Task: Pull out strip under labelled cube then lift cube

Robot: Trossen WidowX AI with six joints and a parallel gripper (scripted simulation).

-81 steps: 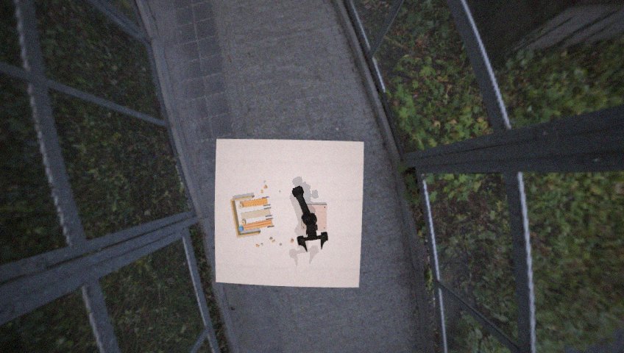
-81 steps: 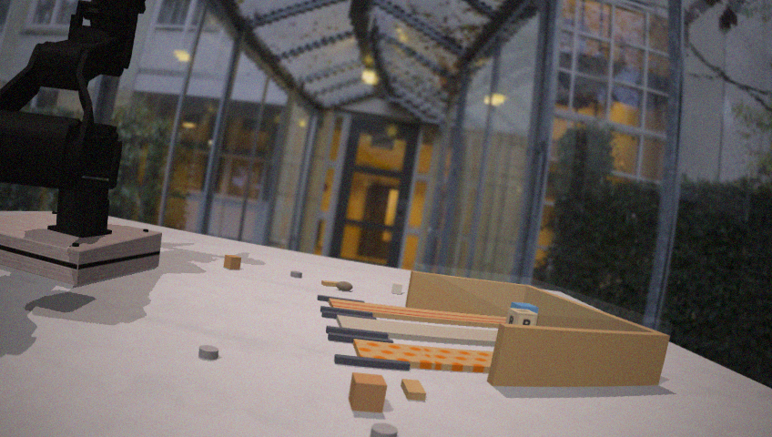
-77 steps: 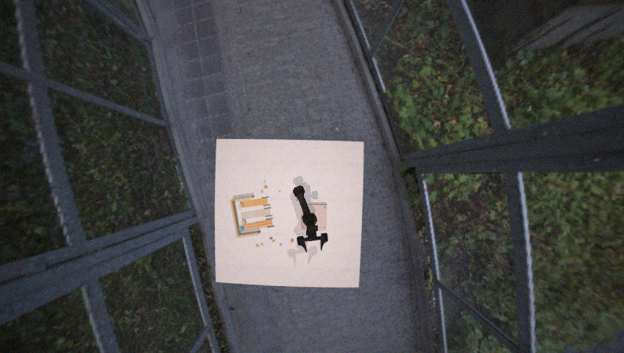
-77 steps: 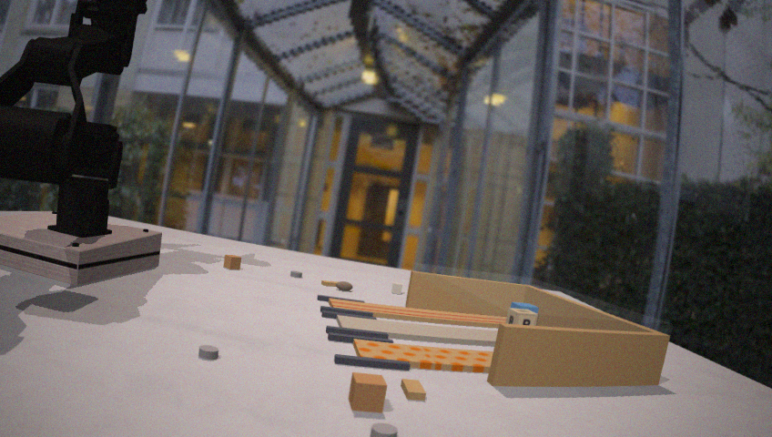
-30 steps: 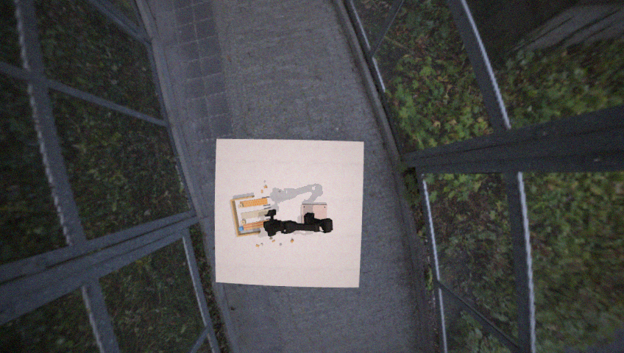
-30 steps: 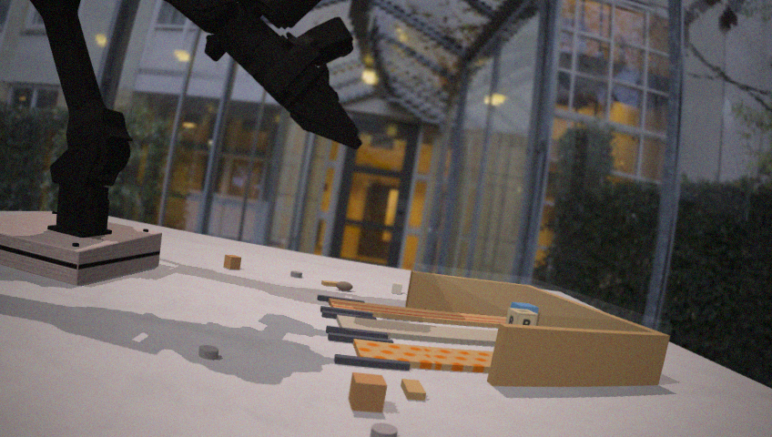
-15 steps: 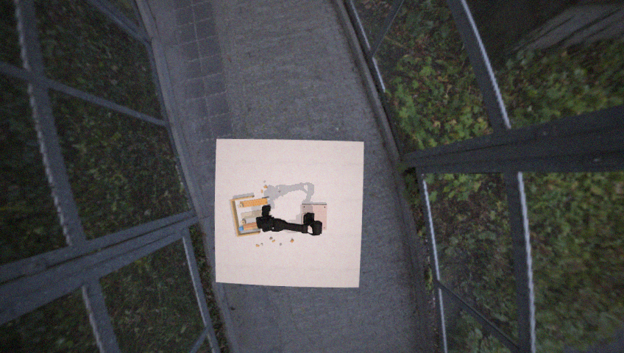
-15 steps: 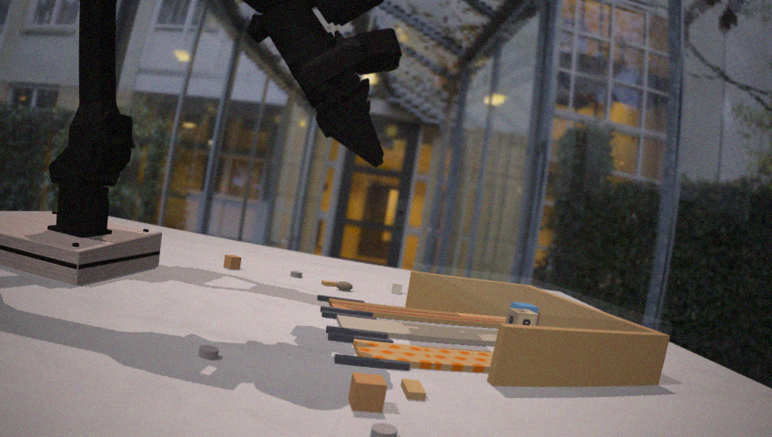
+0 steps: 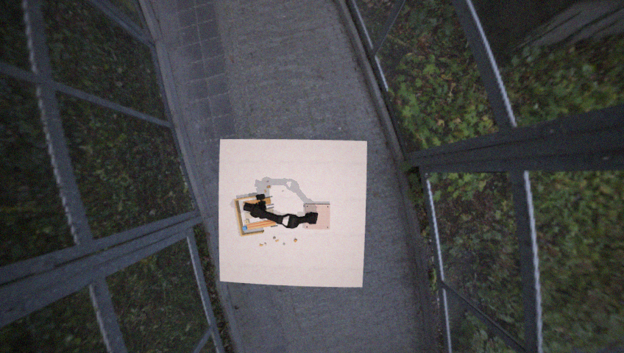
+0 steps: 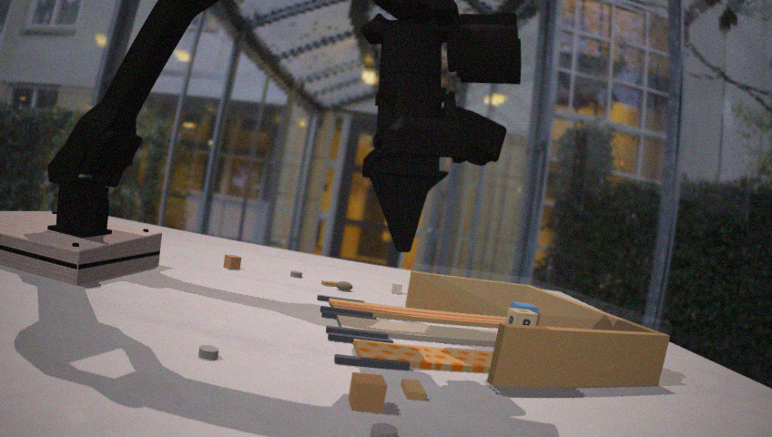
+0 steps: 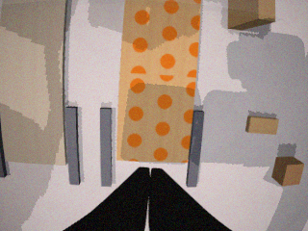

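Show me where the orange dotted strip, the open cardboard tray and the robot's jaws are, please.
orange dotted strip (image 11: 162,115): wrist view, middle of its near end.
cardboard tray (image 10: 573,360): exterior view, its near front wall.
gripper (image 10: 401,246): exterior view, the tip where the shut jaws meet, above the strips.

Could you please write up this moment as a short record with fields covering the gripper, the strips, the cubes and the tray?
gripper: gripper shut, holding nothing, raised above the near end of the orange dotted strip
strips: three side by side, orange dotted strip, plain beige strip, striped strip, each running into the tray
tray: open-fronted cardboard tray on the table
cubes in tray: a lettered cube shows in the exterior view, with a blue cube just behind it
loose items: small brown blocks and grey discs on the table
robot base: on a wooden plate
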